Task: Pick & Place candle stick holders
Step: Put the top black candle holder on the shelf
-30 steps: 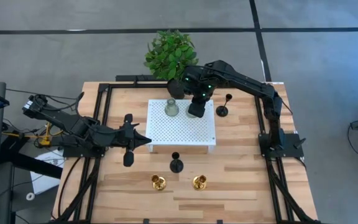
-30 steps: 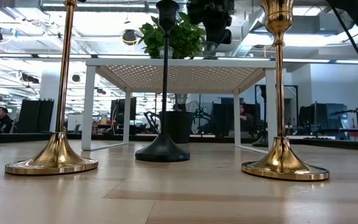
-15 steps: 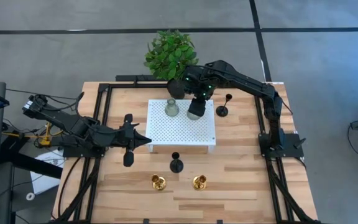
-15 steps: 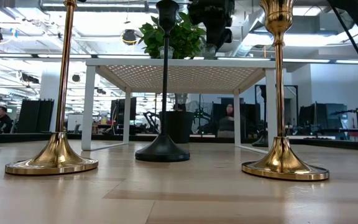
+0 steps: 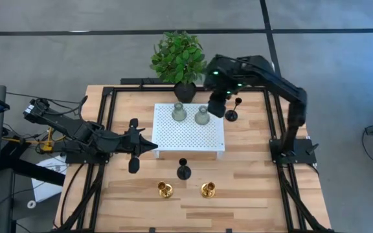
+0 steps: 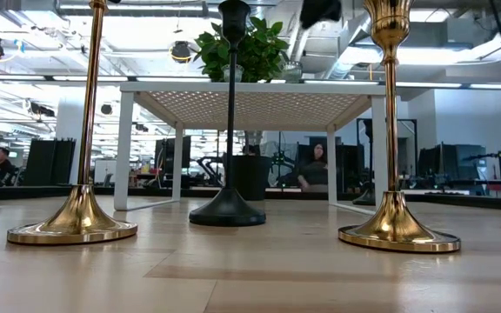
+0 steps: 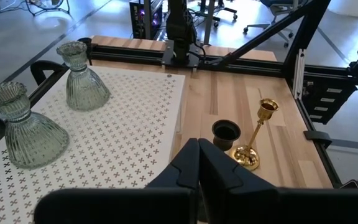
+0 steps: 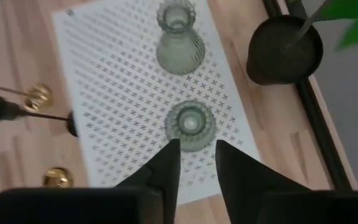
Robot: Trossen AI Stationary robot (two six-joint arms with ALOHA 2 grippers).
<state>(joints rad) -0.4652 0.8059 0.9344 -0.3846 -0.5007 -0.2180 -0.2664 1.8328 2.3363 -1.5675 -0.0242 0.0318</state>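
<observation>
We saw two grey-green ribbed glass holders upright on white perforated platform. Right pincer empty, fingers apart, above platform's edge near black stemmed holder; careless swing could topple it. Left pincer together, idle.

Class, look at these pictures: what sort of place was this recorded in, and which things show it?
Probably an open-plan robotics lab or office: a wooden worktable carrying two robot arms, rows of desks and monitors behind, and a seated person.
</observation>
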